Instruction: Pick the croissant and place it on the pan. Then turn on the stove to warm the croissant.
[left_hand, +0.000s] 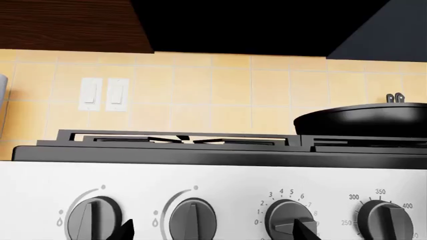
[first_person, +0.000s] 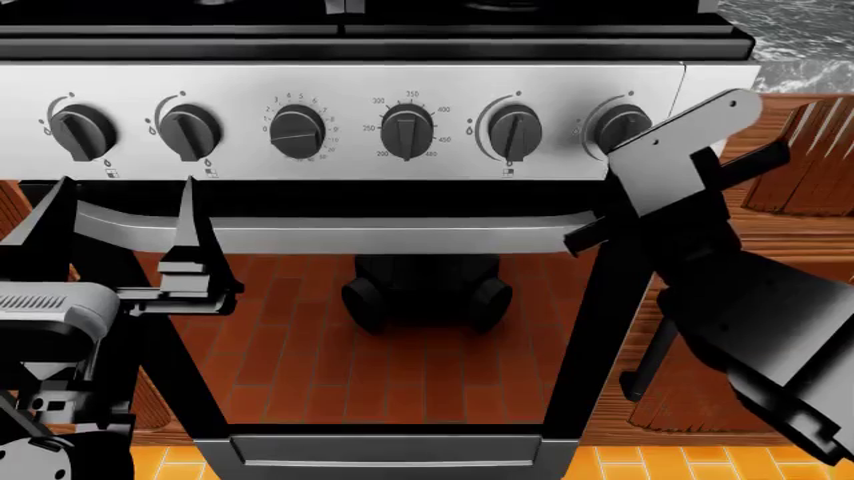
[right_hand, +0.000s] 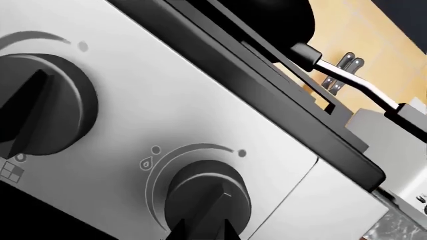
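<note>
Right gripper (first_person: 617, 205) reaches tilted at the stove's (first_person: 400, 85) rightmost knob (first_person: 622, 127), grip unclear; left gripper (first_person: 127, 225) hangs open before the oven handle (first_person: 400, 235). Pan (left_hand: 363, 120) sits on the grates; one dial (first_person: 407, 130) reads 250–400.

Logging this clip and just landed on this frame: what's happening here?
A two-armed robot faces the stove, both arms raised toward its front panel. The right gripper is at the rightmost knob, its fingertips at the knob's edge; whether it grips yet is unclear. The left gripper hangs open just below the two leftmost knobs, touching nothing. The pan sits on the cooktop grates; its inside is hidden, so the croissant cannot be confirmed.
</note>
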